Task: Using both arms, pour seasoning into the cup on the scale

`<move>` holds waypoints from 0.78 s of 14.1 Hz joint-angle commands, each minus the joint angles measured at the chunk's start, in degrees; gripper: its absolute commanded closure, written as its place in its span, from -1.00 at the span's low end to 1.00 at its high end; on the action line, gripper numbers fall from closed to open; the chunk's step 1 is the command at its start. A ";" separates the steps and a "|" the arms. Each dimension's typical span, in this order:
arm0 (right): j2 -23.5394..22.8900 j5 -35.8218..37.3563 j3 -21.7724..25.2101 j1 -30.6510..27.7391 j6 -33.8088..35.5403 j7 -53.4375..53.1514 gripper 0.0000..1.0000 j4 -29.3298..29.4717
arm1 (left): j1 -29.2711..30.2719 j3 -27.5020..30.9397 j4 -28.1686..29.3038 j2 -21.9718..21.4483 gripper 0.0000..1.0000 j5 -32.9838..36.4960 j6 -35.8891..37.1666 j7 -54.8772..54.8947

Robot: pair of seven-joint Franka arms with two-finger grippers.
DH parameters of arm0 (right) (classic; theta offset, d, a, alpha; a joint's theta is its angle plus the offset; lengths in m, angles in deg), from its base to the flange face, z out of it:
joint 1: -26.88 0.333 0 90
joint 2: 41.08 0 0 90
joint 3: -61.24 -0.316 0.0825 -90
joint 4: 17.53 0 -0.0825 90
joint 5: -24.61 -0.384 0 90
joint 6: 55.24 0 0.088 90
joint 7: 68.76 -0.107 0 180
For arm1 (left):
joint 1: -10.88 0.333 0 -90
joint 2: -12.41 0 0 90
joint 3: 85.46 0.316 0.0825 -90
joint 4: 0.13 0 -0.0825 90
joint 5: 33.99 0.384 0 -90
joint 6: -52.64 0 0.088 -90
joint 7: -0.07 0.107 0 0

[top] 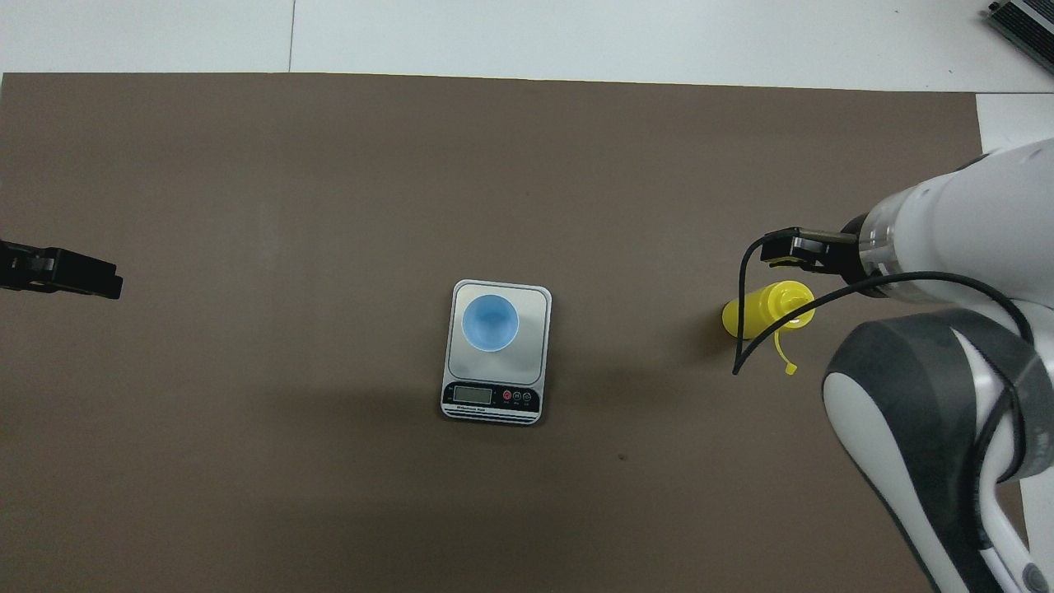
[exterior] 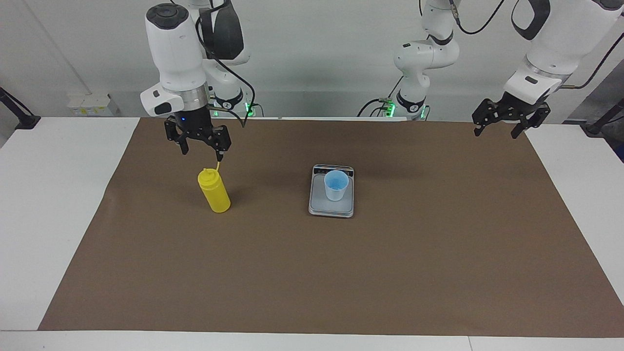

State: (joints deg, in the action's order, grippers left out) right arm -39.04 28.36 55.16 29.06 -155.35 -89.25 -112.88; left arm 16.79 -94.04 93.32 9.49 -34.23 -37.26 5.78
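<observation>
The yellow squeeze bottle (exterior: pixel 214 190) stands upright on the brown mat, toward the right arm's end. The little blue cup (exterior: pixel 336 185) stands on the grey scale (exterior: pixel 331 206).
</observation>
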 commanded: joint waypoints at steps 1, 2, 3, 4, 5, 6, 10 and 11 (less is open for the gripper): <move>-0.12 -2.08 -0.07 -1.92 2.45 5.08 -1.00 0.87 | 0.25 -0.13 1.20 -1.48 -1.00 0.94 0.69 -0.35; 0.15 -2.09 -0.07 -2.10 2.81 6.32 -1.00 0.34 | 0.25 -0.13 1.12 -1.48 -1.00 0.94 0.69 -0.35; 0.59 -2.35 -0.16 -2.10 2.73 6.25 -1.00 -0.62 | 0.33 -0.13 1.11 -1.48 -1.00 0.94 0.69 -0.35; 1.37 -3.22 -0.07 -2.10 2.29 6.16 -1.00 -2.11 | 0.34 -0.13 1.20 -1.48 -1.00 0.94 0.69 -0.35; 1.90 -3.66 -0.07 -2.10 1.94 6.16 -1.00 -3.34 | 0.34 -0.13 1.20 -1.48 -1.00 0.94 0.69 -0.35; 2.08 -3.76 -0.07 -2.19 1.85 6.16 -1.00 -3.62 | 0.34 -0.13 1.20 -1.48 -1.00 0.94 0.69 -0.35; 2.08 -3.76 -0.07 -2.19 1.85 6.77 -1.00 -3.62 | 0.34 -0.13 1.20 -1.48 -1.00 0.94 0.69 -0.35; 2.08 -3.67 -0.07 -2.19 1.85 6.68 -1.00 -3.71 | 0.34 -0.13 1.20 -1.48 -1.00 0.94 0.69 -0.35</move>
State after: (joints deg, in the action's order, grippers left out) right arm -38.52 25.76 55.26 27.57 -153.01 -84.36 -114.83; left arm 16.80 -94.04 93.32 9.49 -34.22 -37.26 5.77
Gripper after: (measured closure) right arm 0.000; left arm 0.000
